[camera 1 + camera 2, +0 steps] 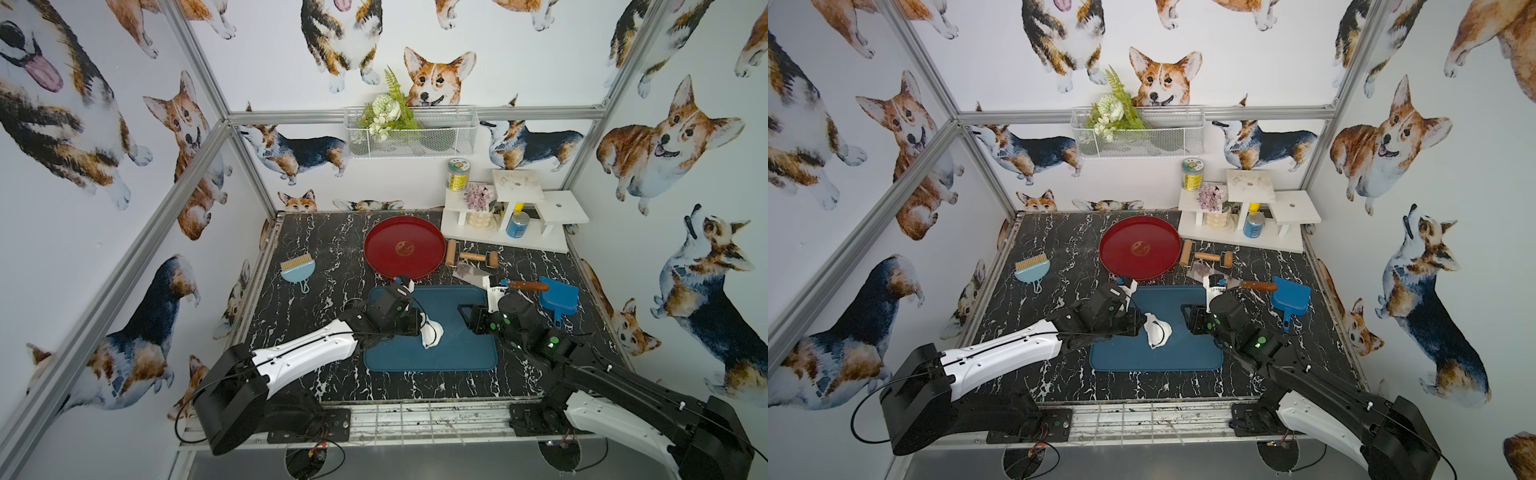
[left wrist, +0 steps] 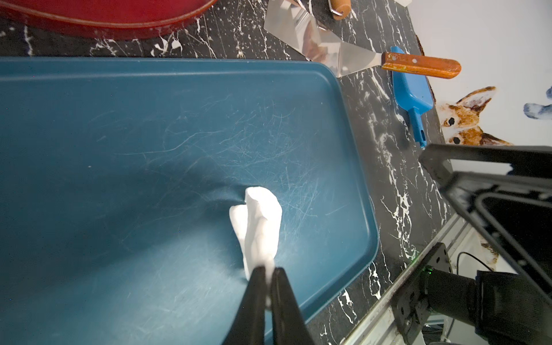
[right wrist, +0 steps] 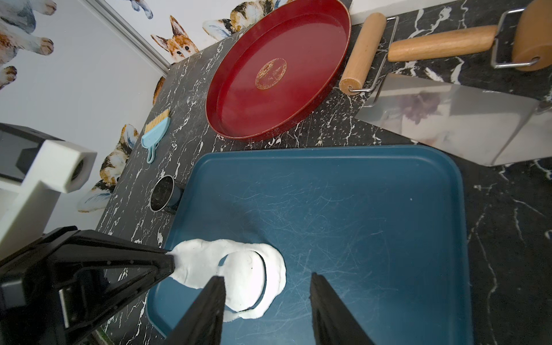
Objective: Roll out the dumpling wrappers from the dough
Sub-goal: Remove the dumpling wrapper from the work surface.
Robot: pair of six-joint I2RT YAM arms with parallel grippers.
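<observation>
i'm driving a robot test cell dressed up as a kitchen, not a real one. bare aluminium framing (image 1: 195, 141) holds flat panels of corgi wallpaper (image 1: 673, 137). a marble-look tabletop (image 1: 316, 257) sits boxed inside that frame. the cooking props on it are a rolling pin (image 1: 450, 252), a red plate (image 1: 404, 232) and a scraper (image 1: 467, 273).

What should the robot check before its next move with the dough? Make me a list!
1. Grip: left gripper shut on the dough edge: ok.
2. Free hand: right gripper open, holding nothing: ok.
3. Round dumpling wrapper cut loose from the dough: cannot tell; it sits inside the sheet.
4. Room on the red plate for a wrapper: ok.
5. Dough over the blue tray: ok.
</observation>
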